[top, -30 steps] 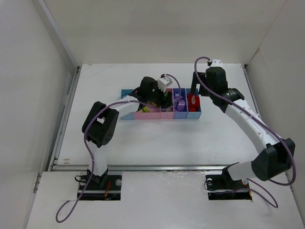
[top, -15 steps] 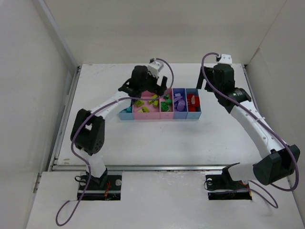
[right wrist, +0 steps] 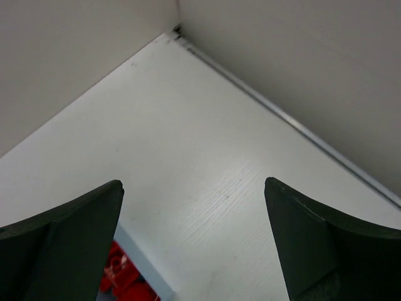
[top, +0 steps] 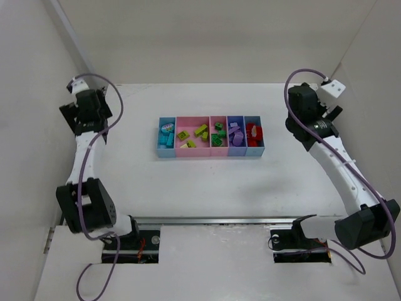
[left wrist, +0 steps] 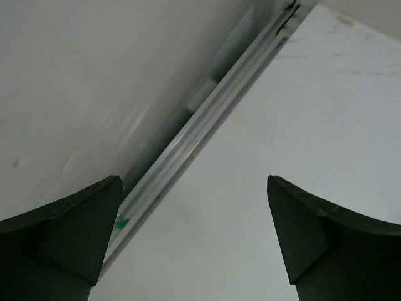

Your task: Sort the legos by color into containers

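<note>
Legos (top: 200, 130) lie in the containers (top: 210, 155) at the table's middle, grouped by color: cyan, lime, green, purple, red from left to right.

Change from one second ago: the left gripper (left wrist: 193, 183) has left the bins, where it hung over the pink compartments, and now sits by the left wall. The right gripper (right wrist: 193, 183) has drawn back from the red end bin toward the right wall. Both sets of fingers stand wide apart and hold nothing.

The overhead view alone shows the whole row, well clear of both sets of fingers. The right wrist view shows only the red legos (right wrist: 119, 276) below one finger. The left wrist view shows the table-edge rail (left wrist: 207, 119) between the fingers, no bricks.
</note>
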{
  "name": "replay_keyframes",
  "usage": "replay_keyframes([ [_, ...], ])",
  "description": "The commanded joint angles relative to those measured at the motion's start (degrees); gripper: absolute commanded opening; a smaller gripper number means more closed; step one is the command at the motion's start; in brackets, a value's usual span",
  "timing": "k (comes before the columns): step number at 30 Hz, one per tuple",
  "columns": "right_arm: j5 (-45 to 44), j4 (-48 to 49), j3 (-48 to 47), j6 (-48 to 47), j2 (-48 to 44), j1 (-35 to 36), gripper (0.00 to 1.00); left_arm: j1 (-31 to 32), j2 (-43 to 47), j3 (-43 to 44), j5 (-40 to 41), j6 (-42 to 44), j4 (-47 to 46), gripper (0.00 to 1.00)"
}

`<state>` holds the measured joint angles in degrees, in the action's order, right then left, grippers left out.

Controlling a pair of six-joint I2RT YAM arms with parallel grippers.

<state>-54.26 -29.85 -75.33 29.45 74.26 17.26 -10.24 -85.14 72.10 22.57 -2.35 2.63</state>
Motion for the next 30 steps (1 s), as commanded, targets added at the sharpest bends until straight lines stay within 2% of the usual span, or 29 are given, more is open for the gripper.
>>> replay_keyframes([
  [1, -15.4, -2.0, 0.4, 6.4, -2.7, -0.4, 0.99, -0.6, 12.9, -8.3, -1.3, -1.9, -0.9, 1.0],
  [2, -15.4, -2.9, -0.2, 6.4, -2.7, -0.4, 0.99, -1.2, 14.3, -12.4, -0.8, -1.9, -1.0, 1.0],
  [6, -14.8, -9.2, -4.9, 6.4, 1.0, -0.4, 0.99, -1.2, 18.0, -17.7, 0.5, -2.4, -1.0, 1.0],
  [10, -14.3, -18.8, -9.8, 9.1, 5.4, -0.4, 0.99, -1.2, 20.3, -19.7, -1.2, -4.1, -1.0, 1.0],
  [15, -14.3, -22.9, -11.2, 12.3, 7.2, -0.4, 0.99, -1.2, 22.4, -20.2, -2.4, -4.2, -0.4, 1.0],
  [24, -14.8, -20.1, -6.9, 10.8, 3.3, -0.4, 0.99, -1.2, 24.1, -20.8, -4.8, -5.7, 1.4, 1.0],
  [30, -14.3, -10.3, -1.3, 5.8, -5.9, 0.4, 0.99, -1.2, 25.1, -20.8, -6.0, -5.7, 1.4, 1.0],
])
